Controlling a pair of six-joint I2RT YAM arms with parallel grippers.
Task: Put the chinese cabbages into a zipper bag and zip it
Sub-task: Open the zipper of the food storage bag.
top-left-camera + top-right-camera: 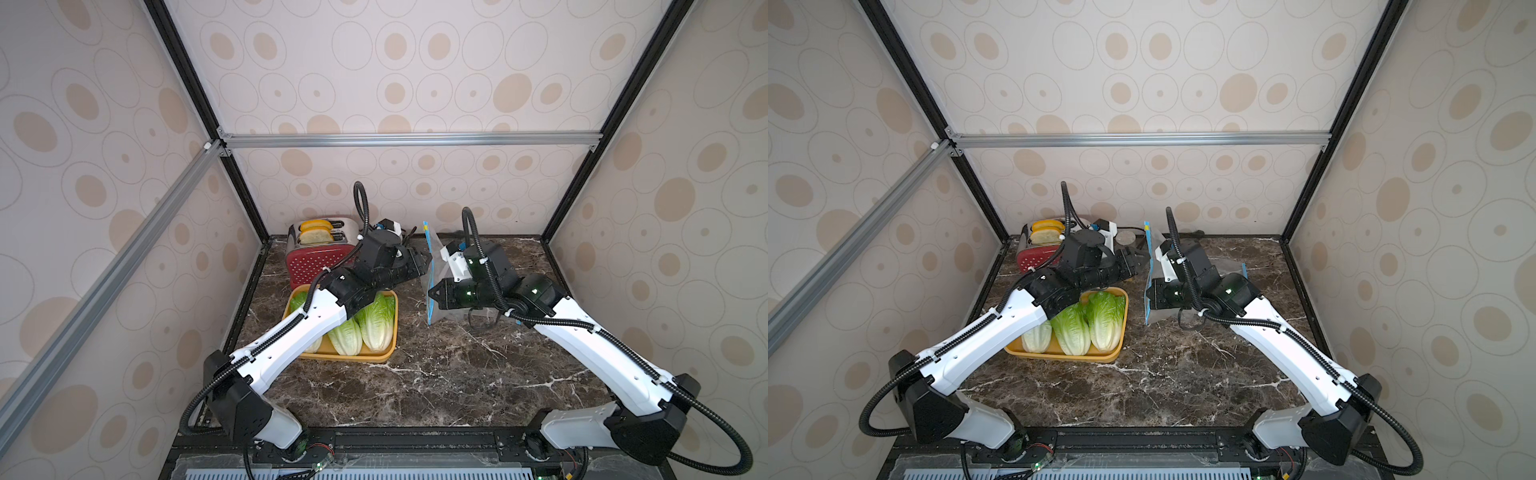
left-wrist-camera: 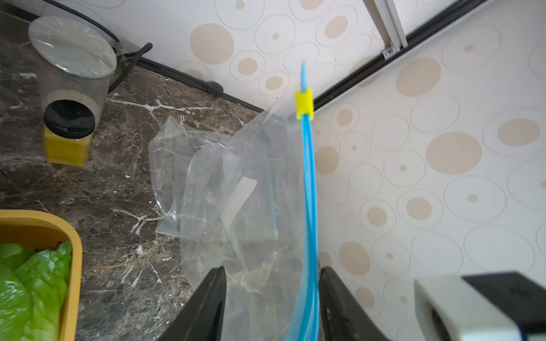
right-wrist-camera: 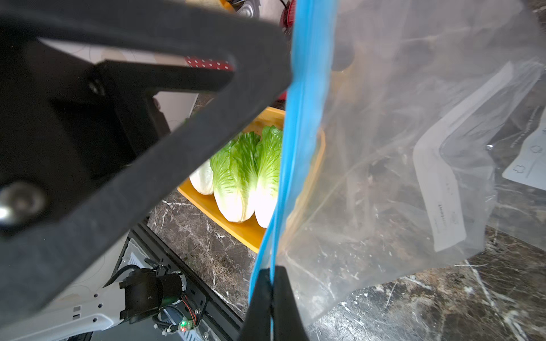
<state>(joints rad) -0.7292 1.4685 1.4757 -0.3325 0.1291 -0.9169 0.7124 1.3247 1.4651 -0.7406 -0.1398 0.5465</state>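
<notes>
Three chinese cabbages (image 1: 376, 328) (image 1: 1104, 320) (image 3: 242, 177) lie side by side in a yellow tray (image 1: 345, 358) (image 1: 1059, 356), their green tops towards the toaster. A clear zipper bag (image 2: 236, 192) (image 3: 399, 147) hangs upright, its blue zip strip (image 1: 429, 249) (image 1: 1147, 245) running vertically, with a yellow slider (image 2: 304, 104) near the far end. My right gripper (image 3: 270, 268) (image 1: 432, 293) is shut on the blue strip at the near end. My left gripper (image 2: 271, 268) (image 1: 426, 262) (image 1: 1140, 259) is open, its jaws either side of the strip, which lies close to one finger.
A red toaster (image 1: 320, 253) (image 1: 1038, 253) with bread stands behind the tray at the back wall. A yellow jar with a black lid (image 2: 68, 133), a clear lidded container (image 2: 72, 50) and a black cable (image 2: 133, 59) sit near the back wall. Another clear bag (image 2: 171, 147) lies on the marble.
</notes>
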